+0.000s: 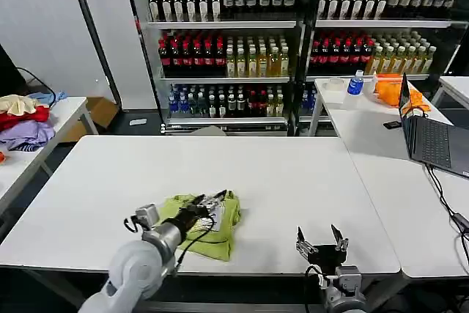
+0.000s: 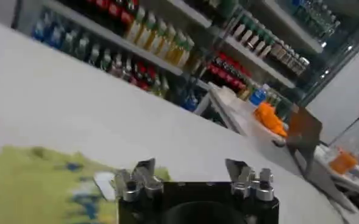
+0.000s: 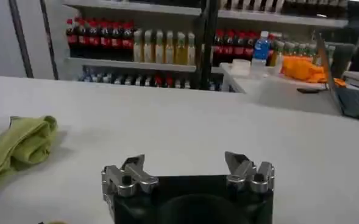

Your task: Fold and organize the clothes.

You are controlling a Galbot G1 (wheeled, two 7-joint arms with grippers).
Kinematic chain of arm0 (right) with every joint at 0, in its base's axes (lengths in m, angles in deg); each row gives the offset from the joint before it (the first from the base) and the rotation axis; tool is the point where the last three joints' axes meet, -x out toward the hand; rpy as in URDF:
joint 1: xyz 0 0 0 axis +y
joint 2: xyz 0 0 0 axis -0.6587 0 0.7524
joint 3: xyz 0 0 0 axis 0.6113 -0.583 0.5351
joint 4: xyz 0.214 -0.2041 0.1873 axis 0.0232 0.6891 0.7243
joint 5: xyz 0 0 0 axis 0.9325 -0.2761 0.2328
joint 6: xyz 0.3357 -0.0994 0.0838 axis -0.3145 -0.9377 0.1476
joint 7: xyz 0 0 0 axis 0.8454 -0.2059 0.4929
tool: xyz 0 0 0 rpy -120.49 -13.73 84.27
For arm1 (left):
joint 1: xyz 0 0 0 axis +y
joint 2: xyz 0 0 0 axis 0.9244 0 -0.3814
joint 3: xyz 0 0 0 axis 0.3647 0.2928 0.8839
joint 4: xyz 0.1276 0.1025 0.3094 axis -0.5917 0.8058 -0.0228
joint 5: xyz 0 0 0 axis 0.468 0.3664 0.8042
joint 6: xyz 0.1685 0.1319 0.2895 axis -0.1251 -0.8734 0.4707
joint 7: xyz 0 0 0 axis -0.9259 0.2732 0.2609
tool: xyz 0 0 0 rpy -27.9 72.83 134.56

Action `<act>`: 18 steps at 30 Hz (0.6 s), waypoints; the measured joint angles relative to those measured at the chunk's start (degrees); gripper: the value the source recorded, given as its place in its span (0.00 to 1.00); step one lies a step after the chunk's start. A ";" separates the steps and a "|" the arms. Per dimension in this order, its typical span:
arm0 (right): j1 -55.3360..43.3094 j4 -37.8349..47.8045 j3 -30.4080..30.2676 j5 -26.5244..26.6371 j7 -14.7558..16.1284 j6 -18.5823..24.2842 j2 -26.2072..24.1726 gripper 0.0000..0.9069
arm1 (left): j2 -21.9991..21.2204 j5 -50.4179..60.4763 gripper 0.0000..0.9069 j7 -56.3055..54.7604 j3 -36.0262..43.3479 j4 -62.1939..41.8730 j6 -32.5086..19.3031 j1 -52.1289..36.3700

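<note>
The clothes are one lime yellow-green T-shirt (image 1: 212, 229), lying folded into a small bundle near the front edge of the white table (image 1: 293, 174), left of centre. Its printed graphic shows in the left wrist view (image 2: 39, 182). My left gripper (image 1: 214, 202) hovers over the bundle's top, jaws spread wide with nothing between them (image 2: 190, 170). My right gripper (image 1: 321, 240) stands open at the front edge, well to the right of the shirt, also empty (image 3: 185, 164). From there the shirt (image 3: 17, 146) lies off to one side.
A side table on the left carries a heap of red, purple and cream garments (image 1: 22, 119). The right table holds a laptop (image 1: 432, 137), an orange cloth (image 1: 392, 89) and a blue-capped bottle (image 1: 355, 82). Drink fridges (image 1: 293, 34) stand behind.
</note>
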 measured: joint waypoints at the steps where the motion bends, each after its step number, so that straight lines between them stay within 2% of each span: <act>1: -0.05 -0.06 0.05 0.03 -0.03 0.03 -0.08 1.00 | 0.87 1.12 1.00 0.57 -0.48 0.24 -0.16 0.22; 11: 0.06 0.19 -0.35 0.06 -0.16 0.44 -0.17 1.00 | 8.61 8.43 1.00 5.24 -6.28 -0.44 -1.21 1.61; 18: -0.26 0.45 -0.35 0.04 -0.23 0.37 -0.26 1.00 | 9.96 9.43 1.00 7.02 -7.12 -4.75 -0.51 2.31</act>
